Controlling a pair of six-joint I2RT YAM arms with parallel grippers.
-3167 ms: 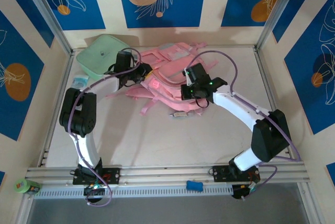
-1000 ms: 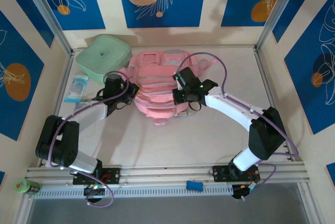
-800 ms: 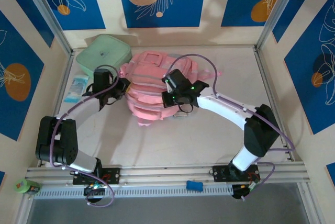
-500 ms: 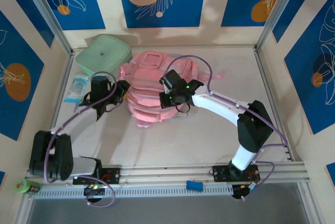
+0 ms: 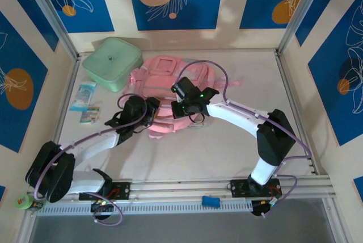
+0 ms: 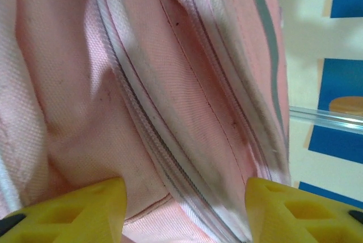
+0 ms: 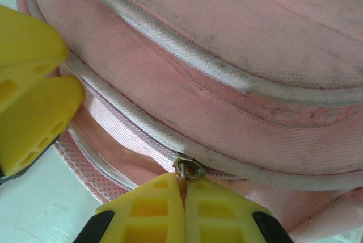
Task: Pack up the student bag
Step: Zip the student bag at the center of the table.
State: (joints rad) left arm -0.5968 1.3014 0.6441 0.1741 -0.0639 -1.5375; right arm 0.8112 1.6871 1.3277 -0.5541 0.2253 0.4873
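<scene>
The student bag [image 5: 167,78], pink with several zip pockets, lies in the middle of the table. My right gripper [image 7: 184,197] is shut on the metal zipper pull [image 7: 189,169] of a zip near the bag's front lower edge. In the top view that right gripper [image 5: 177,109] sits on the bag's near side. My left gripper [image 5: 152,111] is just to its left at the bag's near corner; its yellow fingers [image 7: 34,101] show beside the bag. The left gripper [image 6: 184,214] is open, its jaws wide apart over pink fabric and a closed zip [image 6: 159,152].
A mint green square case [image 5: 112,63] stands at the back left, touching the bag. A blue-white packet [image 5: 85,92] and a small card [image 5: 89,113] lie at the left edge. Metal frame posts [image 5: 292,21] bound the table. Bare tabletop [image 5: 227,146] lies in front of the bag.
The bag went from lying askew to lying straighter. In the last half second my left arm swung from the bag's left side to its near corner. The right gripper had moved left before that.
</scene>
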